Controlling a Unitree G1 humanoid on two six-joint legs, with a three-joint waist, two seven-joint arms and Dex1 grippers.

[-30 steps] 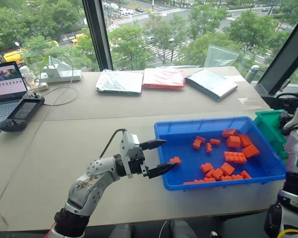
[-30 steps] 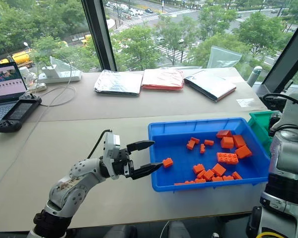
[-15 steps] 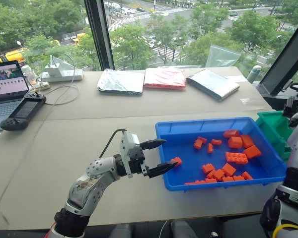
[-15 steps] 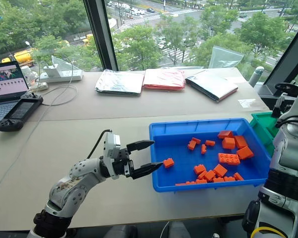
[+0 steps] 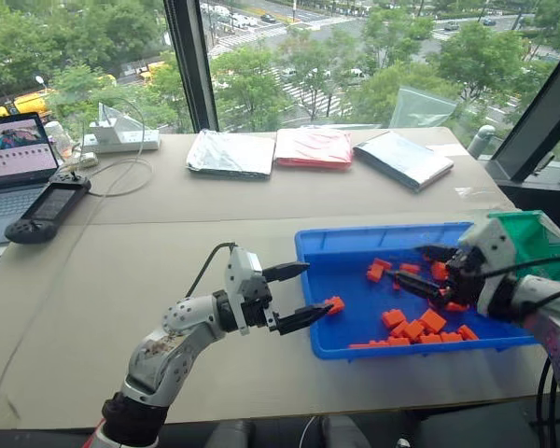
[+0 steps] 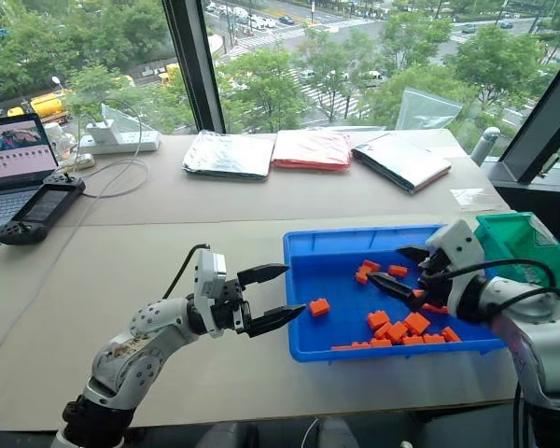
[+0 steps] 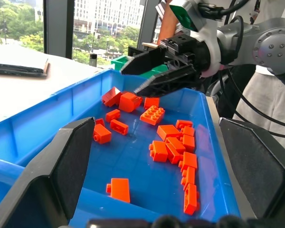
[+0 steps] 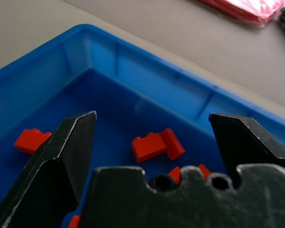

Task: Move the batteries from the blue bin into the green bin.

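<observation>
Right gripper (image 6: pixel 403 271) hangs high over the blue bin (image 6: pixel 303 252), jaws wide and empty, tips aimed across the tray toward the robot's left. The "batteries" are orange toy-like bricks. A small pair of bricks (image 8: pixel 156 144) lies on the tray floor dead ahead between the jaws; the main heap of orange bricks (image 6: pixel 401 327) sits below and beside the jaws, toward the near wall.

Left gripper (image 5: pixel 294 295) is poised at the tray's left wall, jaws also wide, nothing held. One lone brick (image 5: pixel 332 303) lies just past its lower tip, inside the wall.

Green bin (image 6: pixel 532 245) stands behind the right wrist, off the tray's right end, partly hidden by the arm.

Judgement: step in hand is the right arm's pick. To do it well, drop the jaws until the tips straddle one brick only, square to its flat sides, then close. Pieces in the heap touch one another, so the separate pair ahead looks like the cleaner target. Keep tips off the tray floor to avoid shoving the tray along the worktop (image 5: pixel 149 252).
</observation>
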